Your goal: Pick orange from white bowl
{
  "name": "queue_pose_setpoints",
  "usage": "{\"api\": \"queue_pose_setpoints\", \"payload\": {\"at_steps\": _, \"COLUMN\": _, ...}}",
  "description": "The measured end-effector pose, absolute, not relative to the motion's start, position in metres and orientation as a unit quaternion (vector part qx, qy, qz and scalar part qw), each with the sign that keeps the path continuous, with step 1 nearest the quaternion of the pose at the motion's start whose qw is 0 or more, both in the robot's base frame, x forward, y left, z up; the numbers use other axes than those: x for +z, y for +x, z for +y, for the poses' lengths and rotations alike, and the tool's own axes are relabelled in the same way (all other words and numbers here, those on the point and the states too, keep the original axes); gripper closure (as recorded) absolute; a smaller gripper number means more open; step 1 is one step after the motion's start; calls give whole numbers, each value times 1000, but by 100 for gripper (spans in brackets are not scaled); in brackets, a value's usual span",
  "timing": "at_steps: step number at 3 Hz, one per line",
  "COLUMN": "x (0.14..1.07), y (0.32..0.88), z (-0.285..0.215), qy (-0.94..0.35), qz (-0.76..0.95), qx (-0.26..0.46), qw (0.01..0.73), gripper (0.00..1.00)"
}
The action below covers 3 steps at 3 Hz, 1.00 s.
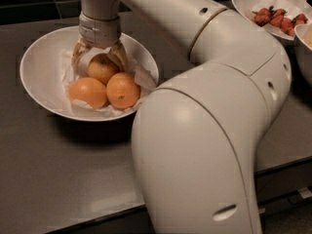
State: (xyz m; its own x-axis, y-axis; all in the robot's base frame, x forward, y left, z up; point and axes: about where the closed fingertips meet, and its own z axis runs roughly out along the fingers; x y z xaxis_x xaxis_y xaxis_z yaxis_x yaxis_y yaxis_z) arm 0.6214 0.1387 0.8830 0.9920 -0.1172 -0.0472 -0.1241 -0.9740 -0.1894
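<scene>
Orange within end effector, in white bowl

One white bowl holding three fruits — one dull orange, two brighter oranges — and one hand over them.

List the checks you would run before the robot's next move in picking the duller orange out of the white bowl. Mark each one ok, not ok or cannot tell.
1. End effector is down inside the white bowl, placed at the duller orange: ok.
2. It targets the right fruit, not the two brighter oranges lying in front: ok.
3. Firm hold on the duller orange: cannot tell.
4. Duller orange clear of the bowl: not ok, it sits low on the paper lining beside the others.
5. Strawberry bowl is well off to the side of the lift path: ok.
</scene>
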Motion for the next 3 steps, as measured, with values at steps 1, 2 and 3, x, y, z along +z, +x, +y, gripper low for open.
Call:
{"api": "queue_pose_setpoints", "payload": {"at_steps": 1, "x": 878, "y": 627, "z": 134, "qy": -993, "qz": 65, "qx": 19, "qw": 93, "gripper": 41}}
{"api": "queue_pose_setpoints", "payload": {"at_steps": 2, "x": 878, "y": 627, "z": 134, "qy": -993, "qz": 65, "qx": 19, "qw": 93, "gripper": 64}}
{"api": "queue_pose_setpoints", "payload": {"at_steps": 3, "x": 878, "y": 627, "z": 134, "qy": -993, "qz": 65, "qx": 19, "qw": 93, "gripper": 87}}
